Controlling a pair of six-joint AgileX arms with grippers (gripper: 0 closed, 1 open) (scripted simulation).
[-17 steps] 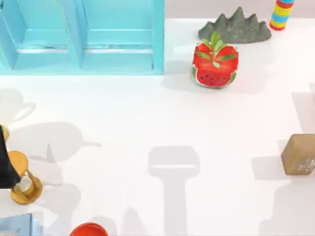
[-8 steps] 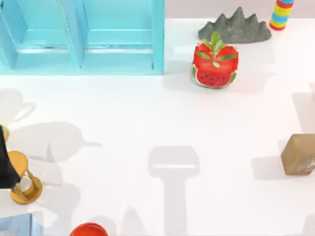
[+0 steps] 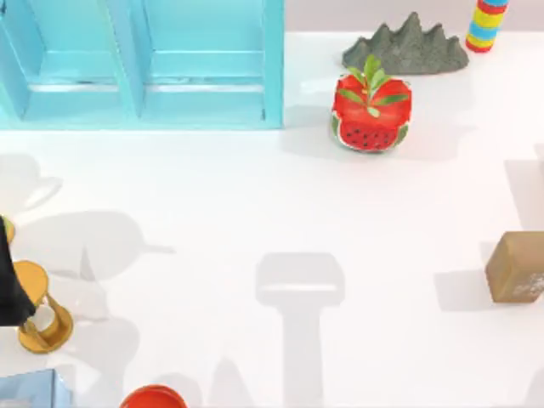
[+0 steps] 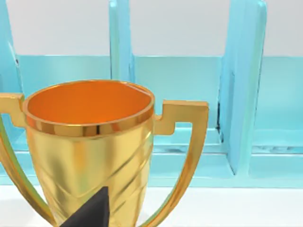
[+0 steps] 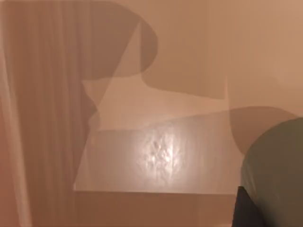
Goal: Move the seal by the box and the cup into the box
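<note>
Worktop (image 3: 255,212): white, viewed from above, items listed from the near edge to the far.

Near edge: red-orange dish (image 3: 153,398), cut by the frame; pale blue object (image 3: 30,389) at the near left corner.

Left edge: gold trophy (image 3: 38,310), with a dark part of the left arm (image 3: 10,285) over it. The left wrist view has the trophy (image 4: 90,151) close up, a dark fingertip (image 4: 92,213) against its bowl; pincer state cannot be told.

Right edge: seal (image 3: 516,268), tan-brown block, standing alone on the worktop.

Right wrist view: tan surfaces; cup (image 5: 277,170), olive-grey, beside a dark fingertip (image 5: 248,210); right pincer state cannot be told.

Far side: watermelon planter (image 3: 371,110); grey rock model (image 3: 408,47); striped stack (image 3: 484,24); turquoise box (image 3: 140,64) at far left, in compartments.
</note>
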